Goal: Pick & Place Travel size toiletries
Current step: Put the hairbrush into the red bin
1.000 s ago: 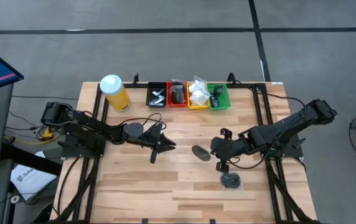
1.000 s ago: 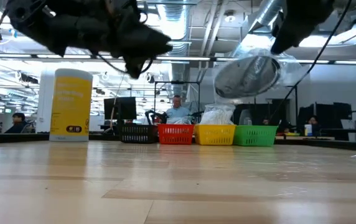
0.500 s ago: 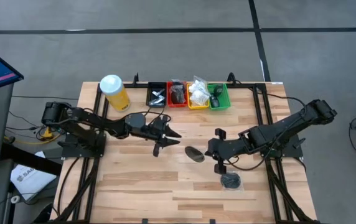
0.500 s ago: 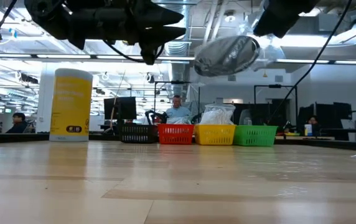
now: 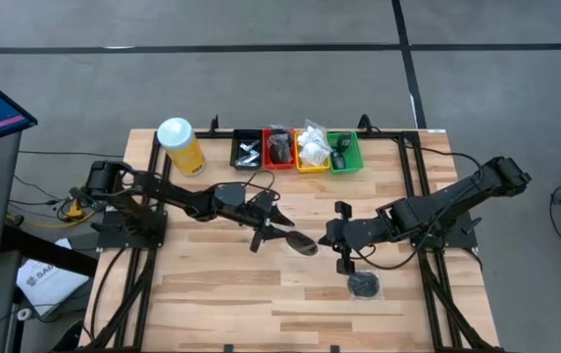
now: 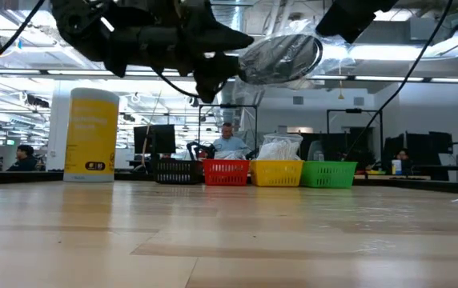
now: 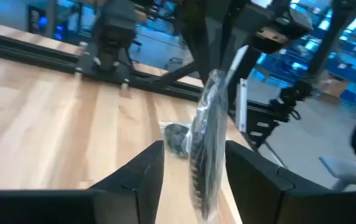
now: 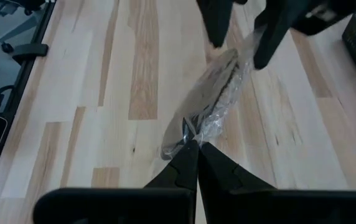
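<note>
Closing in from the table's left half, the left gripper (image 5: 282, 227) has travelled toward the middle over the last second and spread its fingers as it came; in the left wrist view they now stand apart on either side of the wrapped black disc (image 7: 204, 146), not yet pressed on it as far as I can tell. That disc, in its clear plastic wrap, hangs in the air above the table's centre (image 5: 303, 244), raised well off the boards in the low view (image 6: 281, 58), and it has drifted leftward to meet the incoming arm. To its right, the right gripper (image 5: 331, 232) stays clenched on the edge of the wrapper, its fingertips pinched tight in its wrist view (image 8: 191, 144). Read together, this looks like a handover being set up: the left arm would need to clamp before the right lets go. Farther right and nearer the front edge, a second black disc (image 5: 363, 284) lies on the table (image 5: 212, 294), untouched, while the coloured trays (image 5: 296, 151) wait along the far side.
</note>
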Robot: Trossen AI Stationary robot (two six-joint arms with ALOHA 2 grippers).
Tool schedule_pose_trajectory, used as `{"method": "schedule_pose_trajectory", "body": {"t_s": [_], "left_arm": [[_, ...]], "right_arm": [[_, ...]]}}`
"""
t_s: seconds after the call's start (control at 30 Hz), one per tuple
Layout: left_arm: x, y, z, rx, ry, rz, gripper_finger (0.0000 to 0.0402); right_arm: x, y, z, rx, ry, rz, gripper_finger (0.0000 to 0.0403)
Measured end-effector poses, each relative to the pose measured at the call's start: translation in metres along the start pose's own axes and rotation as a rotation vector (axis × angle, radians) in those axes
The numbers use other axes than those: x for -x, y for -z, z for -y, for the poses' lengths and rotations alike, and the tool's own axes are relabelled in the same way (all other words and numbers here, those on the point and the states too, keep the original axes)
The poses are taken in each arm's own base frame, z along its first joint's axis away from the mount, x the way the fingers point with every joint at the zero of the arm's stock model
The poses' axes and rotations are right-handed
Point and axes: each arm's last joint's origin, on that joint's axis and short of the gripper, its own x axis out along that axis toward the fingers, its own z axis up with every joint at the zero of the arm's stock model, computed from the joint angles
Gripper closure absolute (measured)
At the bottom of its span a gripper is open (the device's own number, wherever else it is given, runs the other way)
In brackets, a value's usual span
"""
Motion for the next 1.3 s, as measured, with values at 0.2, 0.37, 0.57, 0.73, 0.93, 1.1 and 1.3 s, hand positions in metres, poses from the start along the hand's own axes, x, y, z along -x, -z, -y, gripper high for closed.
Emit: {"method": "schedule_pose_trajectory", "body": {"t_s": [0.2,0.37,0.57,0.73,0.93,1.1,1.3], "left_arm": [[-0.009,-0.001,-0.002,0.0,0.019,-0.002,0.0233],[-0.009,-0.002,0.0,0.0,0.078,-0.016,0.0242],[-0.009,-0.002,0.001,-0.008,0.083,-0.016,0.0268],[-0.009,-0.001,0.001,-0.009,0.082,-0.018,0.0303],[-0.009,-0.001,0.001,-0.022,0.081,-0.017,0.0379],[-0.009,-0.001,0.001,-0.035,0.081,-0.017,0.0375],[-0.009,-0.001,0.001,-0.036,0.081,-0.018,0.0384]], "right_arm": [[0.0,0.001,0.0,0.006,0.009,-0.007,0.0403],[-0.001,-0.001,0.005,0.018,0.037,0.0,0.0403],[-0.002,-0.002,0.01,0.007,0.051,0.004,0.0403],[-0.003,-0.003,0.011,0.008,0.054,0.007,0.0403],[-0.003,-0.003,0.011,0.009,0.055,0.007,0.0403],[-0.003,-0.003,0.012,0.007,0.057,0.007,0.0403],[-0.003,-0.003,0.013,0.005,0.06,0.003,0.0403]]}}
